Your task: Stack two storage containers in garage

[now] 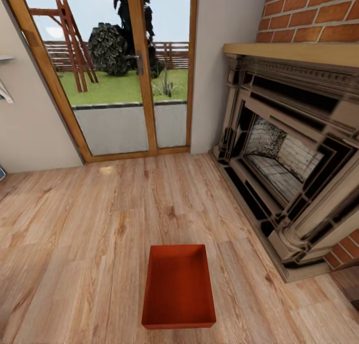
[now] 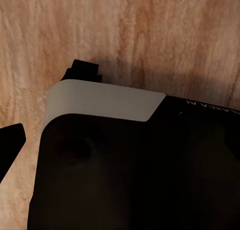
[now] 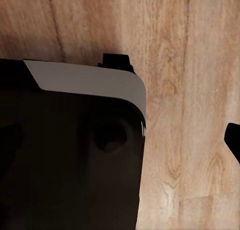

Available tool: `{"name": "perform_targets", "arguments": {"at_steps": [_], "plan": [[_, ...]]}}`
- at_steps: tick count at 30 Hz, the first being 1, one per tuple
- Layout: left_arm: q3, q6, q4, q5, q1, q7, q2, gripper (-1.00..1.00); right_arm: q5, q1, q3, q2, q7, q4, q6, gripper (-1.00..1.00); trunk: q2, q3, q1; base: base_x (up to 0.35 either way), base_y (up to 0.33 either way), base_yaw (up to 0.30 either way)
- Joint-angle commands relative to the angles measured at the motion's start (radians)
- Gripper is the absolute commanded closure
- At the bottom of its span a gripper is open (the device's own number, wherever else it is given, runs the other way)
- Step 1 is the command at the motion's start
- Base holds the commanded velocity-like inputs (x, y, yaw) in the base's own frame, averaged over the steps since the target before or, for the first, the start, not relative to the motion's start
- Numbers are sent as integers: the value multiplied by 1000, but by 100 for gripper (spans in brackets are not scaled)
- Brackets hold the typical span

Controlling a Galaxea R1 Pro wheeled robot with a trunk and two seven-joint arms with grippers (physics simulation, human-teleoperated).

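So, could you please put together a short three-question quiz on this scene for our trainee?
1. True or false: the storage container is lying on the wood-plank floor.
2. Multiple choice: seen from the head camera, what stands to the right of the container? A) blue sofa B) fireplace C) staircase
3. Fill in: the container's inside holds ____.

Key: 1 true; 2 B; 3 nothing, it is empty.

A black robot body (image 3: 65,170) with a pale grey band (image 3: 85,80) sits over the light wood-plank floor (image 3: 190,90).
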Motion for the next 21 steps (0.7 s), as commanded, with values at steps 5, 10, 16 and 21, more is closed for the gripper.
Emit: {"name": "perform_targets", "arguments": {"at_steps": [5, 10, 16, 21], "plan": [[0, 4, 0, 8, 0, -3, 0, -100, -8, -1, 8, 1, -1, 3, -5, -100, 0, -9, 0, 0, 0, 0], [0, 4, 0, 8, 0, -3, 0, -100, -8, -1, 8, 1, -1, 3, -5, -100, 0, -16, 0, 0, 0, 0], [0, 4, 0, 8, 0, -3, 0, -100, -8, -1, 8, 1, 0, 3, -5, -100, 0, -26, 0, 0, 0, 0], [1, 4, 0, 8, 0, -3, 0, -100, -8, -1, 8, 1, 0, 3, -5, -100, 0, -34, 0, 0, 0, 0]]}}
